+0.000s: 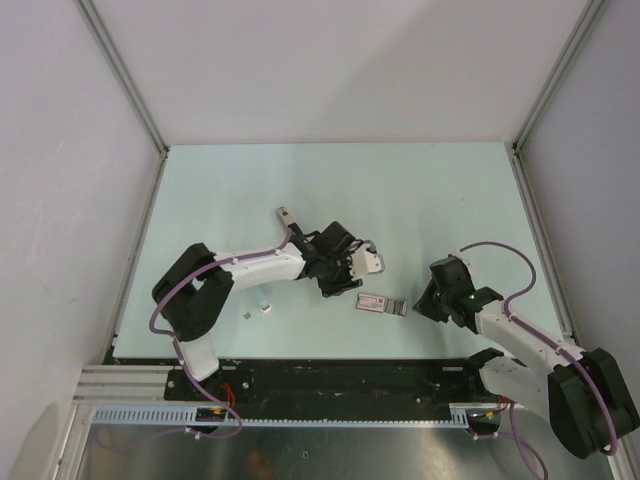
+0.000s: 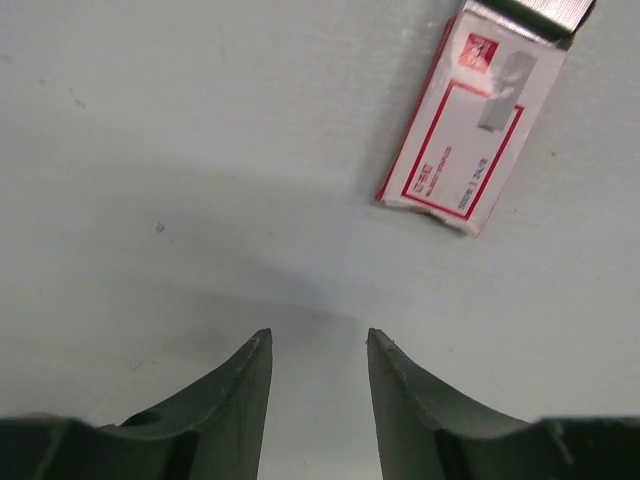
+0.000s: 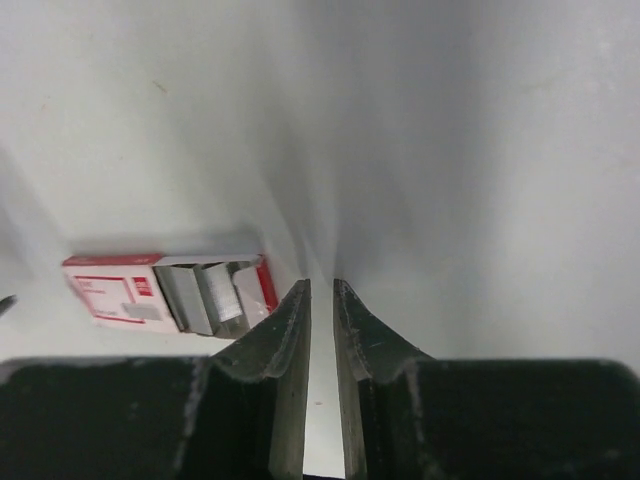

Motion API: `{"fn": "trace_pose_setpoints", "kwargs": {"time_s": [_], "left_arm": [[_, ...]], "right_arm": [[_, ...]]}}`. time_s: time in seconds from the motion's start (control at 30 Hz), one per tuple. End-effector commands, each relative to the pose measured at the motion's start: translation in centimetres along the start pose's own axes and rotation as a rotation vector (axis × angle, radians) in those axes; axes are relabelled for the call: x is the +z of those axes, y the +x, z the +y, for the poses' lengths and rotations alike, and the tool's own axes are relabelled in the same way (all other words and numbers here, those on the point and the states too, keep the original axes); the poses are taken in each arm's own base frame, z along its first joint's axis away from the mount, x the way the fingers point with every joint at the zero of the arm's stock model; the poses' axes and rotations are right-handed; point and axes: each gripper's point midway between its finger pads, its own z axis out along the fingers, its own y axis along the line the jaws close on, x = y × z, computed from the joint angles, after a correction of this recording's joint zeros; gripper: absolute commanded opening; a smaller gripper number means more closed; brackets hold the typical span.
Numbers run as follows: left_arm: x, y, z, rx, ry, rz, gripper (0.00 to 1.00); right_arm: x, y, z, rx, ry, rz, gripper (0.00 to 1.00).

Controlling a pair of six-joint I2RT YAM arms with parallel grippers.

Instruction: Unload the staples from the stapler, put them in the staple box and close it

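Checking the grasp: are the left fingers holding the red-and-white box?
No, the left fingers stand apart with nothing between them, and the red-and-white box lies beyond them, untouched.

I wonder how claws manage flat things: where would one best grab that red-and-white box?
Probably across the long edges of the box, on its closed printed half, coming straight down. It lies flat on the table, nothing to get under, and its other end is open with grey staple strips that might slip out.

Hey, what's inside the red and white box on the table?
The open end of the box shows grey staple strips side by side. Anything farther in, under its printed cover, is hidden.
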Motion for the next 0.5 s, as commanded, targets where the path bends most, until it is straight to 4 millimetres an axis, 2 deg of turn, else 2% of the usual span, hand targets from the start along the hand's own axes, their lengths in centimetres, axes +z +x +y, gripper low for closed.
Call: {"fn": "trace_pose_setpoints", "kwargs": {"time_s": [0.0, 0.47], "left_arm": [[0.7, -2.0, 0.1, 0.068, -0.032, -0.035, 0.47], [2.6, -3.0, -1.5, 0.099, -0.012, -0.03, 0.45]], "right_arm": [[0.4, 1.3, 1.1, 0.052, -0.103, 0.065, 0.19], [1.0, 2.6, 0.6, 0.135, -0.167, 0.132, 0.18]]}}
